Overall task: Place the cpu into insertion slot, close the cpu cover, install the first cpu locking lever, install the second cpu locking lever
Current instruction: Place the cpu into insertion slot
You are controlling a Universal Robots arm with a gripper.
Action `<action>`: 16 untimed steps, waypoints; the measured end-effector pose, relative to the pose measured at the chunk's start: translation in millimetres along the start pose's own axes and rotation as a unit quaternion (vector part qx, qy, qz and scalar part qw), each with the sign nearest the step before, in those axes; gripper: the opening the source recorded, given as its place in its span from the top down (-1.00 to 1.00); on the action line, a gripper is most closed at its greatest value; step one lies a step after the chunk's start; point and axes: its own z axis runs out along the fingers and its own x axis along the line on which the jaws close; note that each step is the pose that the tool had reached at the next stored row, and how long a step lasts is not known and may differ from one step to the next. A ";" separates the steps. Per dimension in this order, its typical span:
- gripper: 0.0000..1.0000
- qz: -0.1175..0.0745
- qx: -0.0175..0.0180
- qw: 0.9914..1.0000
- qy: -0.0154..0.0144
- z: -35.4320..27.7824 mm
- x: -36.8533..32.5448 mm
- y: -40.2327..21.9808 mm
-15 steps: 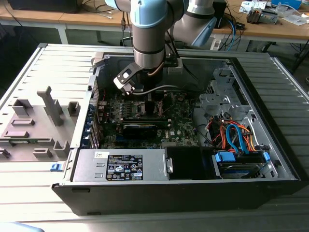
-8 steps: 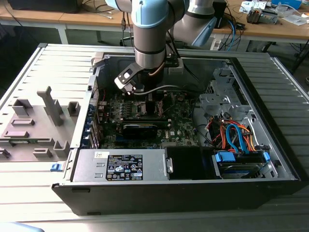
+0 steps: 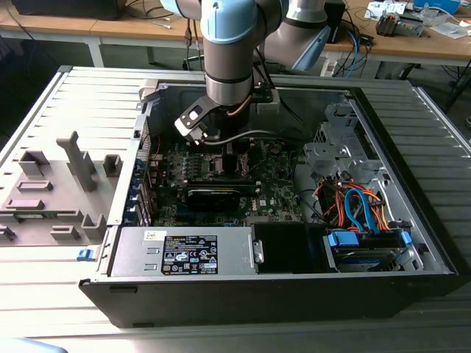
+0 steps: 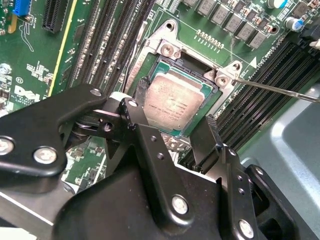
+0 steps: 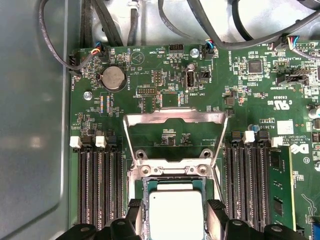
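The cpu [image 5: 177, 215] [image 4: 172, 102], a flat square chip with a silvery top, lies in the insertion slot [image 5: 172, 170] [image 4: 167, 47] on the green board. My gripper [image 5: 176, 206] [image 4: 172, 112] straddles it, one black finger [image 5: 135, 210] on each side. In the first wrist view a thin strip of socket rim shows between each finger and the chip, so the gripper reads as open. The cpu cover [image 5: 175, 116], a silver frame, stands tipped up behind the socket. A thin locking lever [image 4: 280, 89] sticks out beside the socket. In the exterior view the gripper [image 3: 221, 151] reaches down into the computer case [image 3: 412, 243].
Black memory slots [image 5: 97, 185] flank the socket on both sides, with a green memory module [image 5: 280, 185] further out. Black cables [image 5: 210, 30] run across the board's far edge. A power supply [image 3: 184, 254] and a drive cage with orange and blue cables [image 3: 360, 206] fill the case's near side.
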 end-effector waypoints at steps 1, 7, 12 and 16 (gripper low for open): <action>-0.25 -0.001 0.000 1.000 0.000 0.2 0.9 0.5; -0.25 -0.002 0.000 1.000 0.000 0.7 2.5 1.2; -0.25 -0.002 0.000 1.000 0.000 -3.8 2.6 1.4; -0.25 -0.002 0.000 1.000 0.000 -8.1 2.8 1.7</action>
